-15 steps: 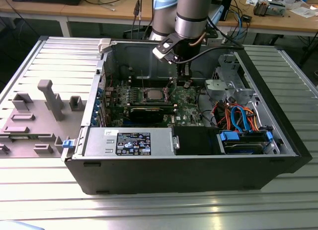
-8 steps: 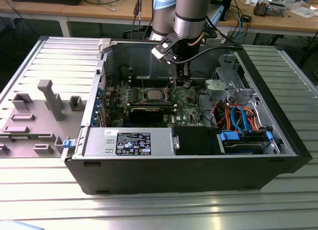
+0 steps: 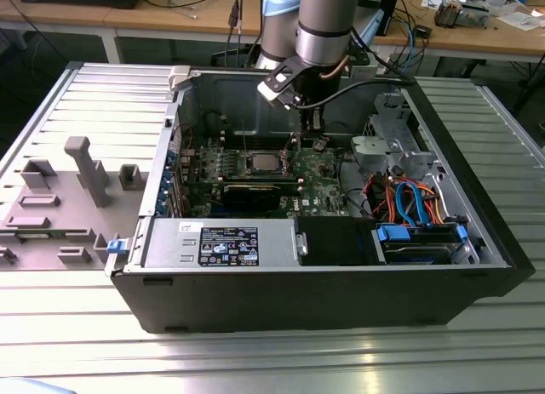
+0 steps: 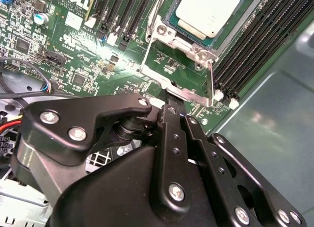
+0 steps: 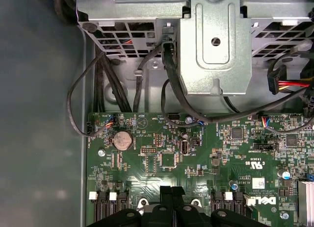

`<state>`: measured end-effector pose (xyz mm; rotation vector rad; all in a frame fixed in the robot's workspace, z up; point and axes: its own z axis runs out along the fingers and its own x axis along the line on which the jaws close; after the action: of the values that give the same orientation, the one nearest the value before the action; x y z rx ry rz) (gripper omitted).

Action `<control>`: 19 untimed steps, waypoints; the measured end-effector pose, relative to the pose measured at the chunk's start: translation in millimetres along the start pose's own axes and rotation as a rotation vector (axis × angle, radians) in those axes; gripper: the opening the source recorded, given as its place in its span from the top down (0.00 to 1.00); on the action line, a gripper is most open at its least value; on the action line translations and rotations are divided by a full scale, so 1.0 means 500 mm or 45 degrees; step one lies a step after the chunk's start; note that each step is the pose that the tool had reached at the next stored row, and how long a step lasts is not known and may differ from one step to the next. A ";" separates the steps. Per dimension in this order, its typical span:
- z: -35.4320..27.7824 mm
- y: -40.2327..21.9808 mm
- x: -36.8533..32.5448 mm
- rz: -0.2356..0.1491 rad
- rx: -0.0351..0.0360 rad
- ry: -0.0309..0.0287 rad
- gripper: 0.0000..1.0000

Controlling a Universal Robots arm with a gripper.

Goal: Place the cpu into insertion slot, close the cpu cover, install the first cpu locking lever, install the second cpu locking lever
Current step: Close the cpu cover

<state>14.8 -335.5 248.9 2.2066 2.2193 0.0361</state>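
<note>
The cpu (image 4: 208, 11) lies flat, silver top up, in the insertion slot (image 4: 172, 21) on the green board; in the exterior view the cpu (image 3: 260, 162) sits mid-case. The cpu cover (image 4: 196, 92), a thin metal frame, is tilted up off the slot with its free edge raised. My gripper (image 4: 169, 102) has its black fingers closed together on that free edge. In the exterior view the gripper (image 3: 313, 139) hangs inside the case just to the right of the cpu. A thin metal lever rod (image 4: 212, 77) runs along the cover's side.
Long black memory slots (image 4: 255, 45) flank the socket. A grey drive cage (image 5: 211, 40) and black cables (image 5: 98, 85) lie beyond the board. A black graphics card (image 3: 255, 192) and the power supply (image 3: 221, 241) sit nearer the case front. Grey fixtures (image 3: 85, 168) stand at the exterior view's left.
</note>
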 end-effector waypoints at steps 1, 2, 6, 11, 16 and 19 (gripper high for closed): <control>0.000 -0.001 0.000 0.000 -0.0001 0.0001 0.89; 0.000 -0.001 0.000 0.000 -0.0001 0.0000 0.89; 0.000 -0.003 0.000 0.000 -0.0001 0.0000 0.89; 0.000 -0.006 0.000 0.000 -0.0001 0.0000 0.89; 0.000 -0.009 0.000 0.000 -0.0001 0.0000 0.89; 0.000 -0.011 0.000 0.000 -0.0001 0.0000 0.89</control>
<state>9.2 -335.5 248.6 2.2066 2.2192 0.0362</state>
